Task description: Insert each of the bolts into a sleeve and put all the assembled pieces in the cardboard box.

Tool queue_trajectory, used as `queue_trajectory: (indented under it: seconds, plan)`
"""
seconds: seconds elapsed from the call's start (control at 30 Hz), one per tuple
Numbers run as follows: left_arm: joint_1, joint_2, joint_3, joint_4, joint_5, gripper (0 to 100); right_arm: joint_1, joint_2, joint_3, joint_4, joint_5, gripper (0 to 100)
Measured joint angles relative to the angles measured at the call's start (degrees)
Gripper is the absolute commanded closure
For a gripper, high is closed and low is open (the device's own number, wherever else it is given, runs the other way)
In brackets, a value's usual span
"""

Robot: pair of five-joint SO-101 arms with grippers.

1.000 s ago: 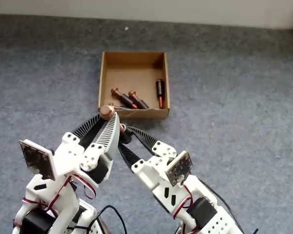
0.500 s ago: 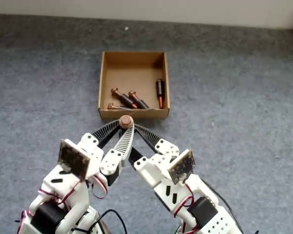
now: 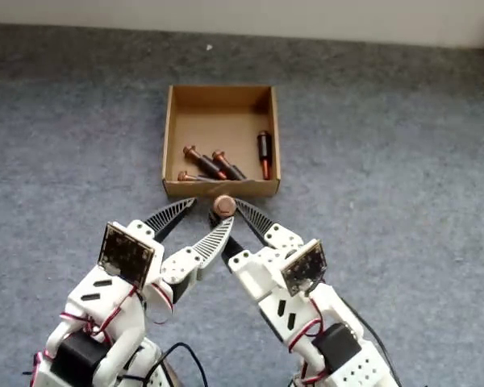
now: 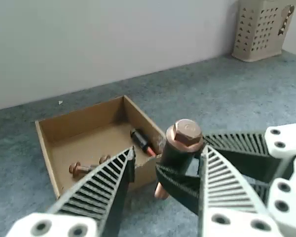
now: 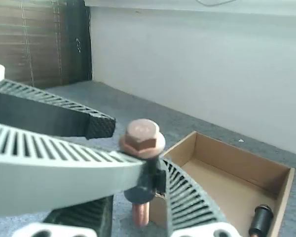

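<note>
Both arms reach forward and meet just short of the near wall of the cardboard box (image 3: 168, 129). The right gripper (image 5: 148, 180) has its fingers clamped on a black sleeve (image 4: 177, 155), held upright above the grey surface (image 3: 387, 161). The copper bolt (image 3: 223, 205) shows its head on top and its shank tip below. The left gripper (image 4: 167, 150) holds its fingers apart on either side. Assembled pieces (image 3: 218, 165) lie in the box, and one by the near wall is partly hidden.

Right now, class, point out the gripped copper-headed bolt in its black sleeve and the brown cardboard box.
Copper-headed bolt in black sleeve (image 3: 223, 205): high view, its hexagonal head.
Brown cardboard box (image 3: 220, 105): high view, assembled pieces inside.
</note>
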State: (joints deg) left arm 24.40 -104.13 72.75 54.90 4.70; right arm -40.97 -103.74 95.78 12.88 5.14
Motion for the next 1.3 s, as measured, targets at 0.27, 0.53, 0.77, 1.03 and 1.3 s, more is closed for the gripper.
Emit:
queue_trajectory:
  seconds: [0.27, 0.53, 0.77, 1.03, 1.3]
  plan:
    - [-0.18, 0.35, -1.32, 2.73, -0.35, 78, 8.62, -0.18, 0.0, 0.53, -0.09, 99.4]
    - [-0.44, 0.18, -1.32, 2.64, -5.8, 99, 15.47, -0.18, 0.0, 6.33, -0.09, 99.4]
    - [-7.03, 0.0, 5.71, 2.46, -15.91, 99, 18.29, -0.18, 0.0, 6.42, -0.09, 99.4]
    - [-21.71, 0.0, 16.18, 2.46, -16.53, 99, 20.57, -0.18, 0.0, 6.51, -0.09, 99.4]
    - [-27.87, 0.0, 23.12, 2.46, -16.53, 99, 20.75, -0.18, -2.11, 12.57, -2.73, 99.4]
